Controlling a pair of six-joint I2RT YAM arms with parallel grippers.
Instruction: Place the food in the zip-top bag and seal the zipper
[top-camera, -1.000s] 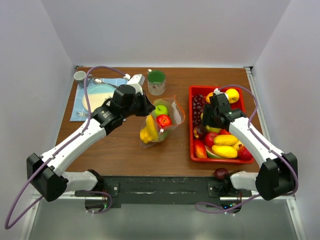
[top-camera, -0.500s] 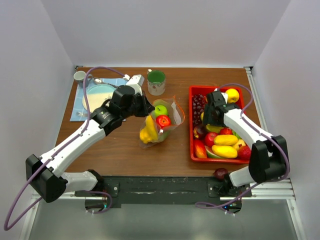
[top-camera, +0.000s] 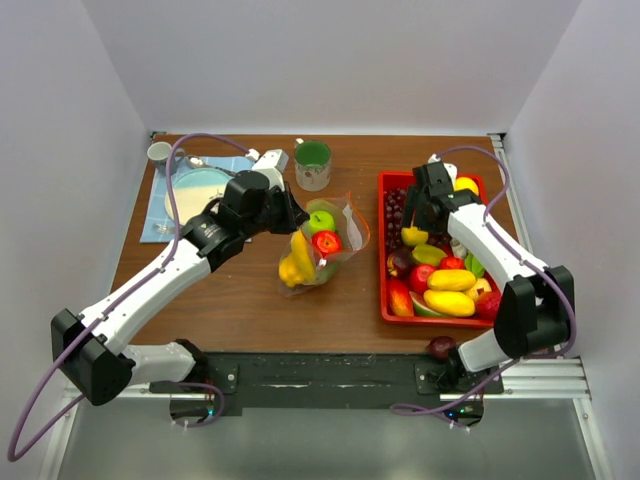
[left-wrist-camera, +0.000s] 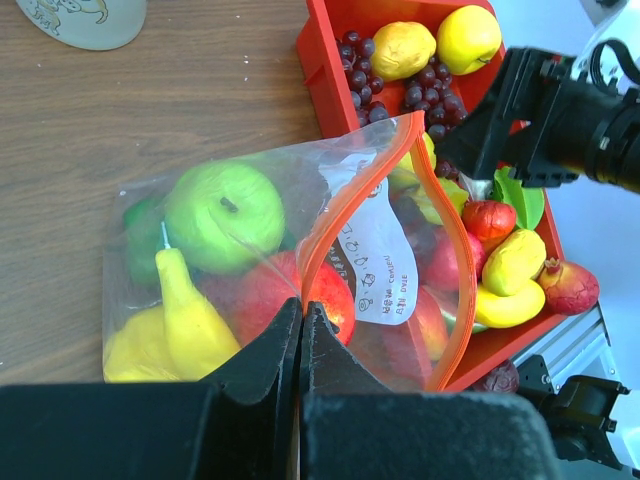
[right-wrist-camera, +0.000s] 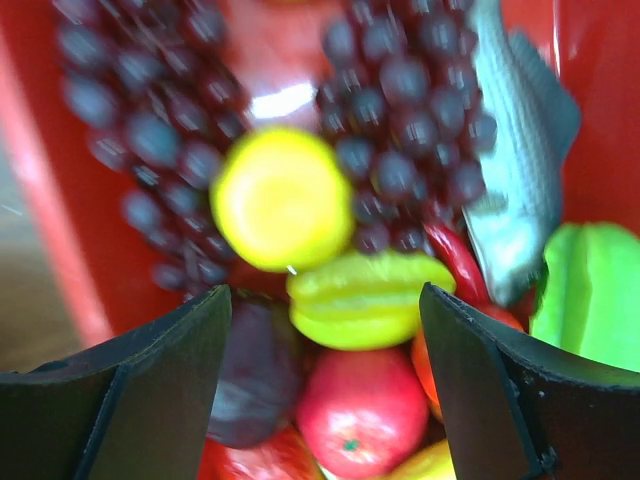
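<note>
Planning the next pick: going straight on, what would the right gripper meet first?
Probably the yellow-green ridged fruit in the red tray, framed between its open jaws; depth is unclear.

One clear bag (left-wrist-camera: 385, 240) lies on the surface (top-camera: 240, 300). Through its plastic show one green apple (left-wrist-camera: 222, 215), one red apple (left-wrist-camera: 285, 300) and one yellow pear (left-wrist-camera: 185, 310); anything behind them cannot be counted. One red tray (top-camera: 382, 300) holds dark grapes (right-wrist-camera: 420, 110) too many to count, at least two round yellow fruits (left-wrist-camera: 467, 35), one yellow-green starfruit (right-wrist-camera: 365, 298), one grey fish (right-wrist-camera: 515, 200) and two long yellow fruits (top-camera: 452, 279), with more crowded together. One purple fruit (top-camera: 441, 346) lies alone off the tray. There is one green mug (top-camera: 312, 165), one small white cup (top-camera: 158, 152), one plate (top-camera: 200, 190) and one blue mat (top-camera: 160, 228).
</note>
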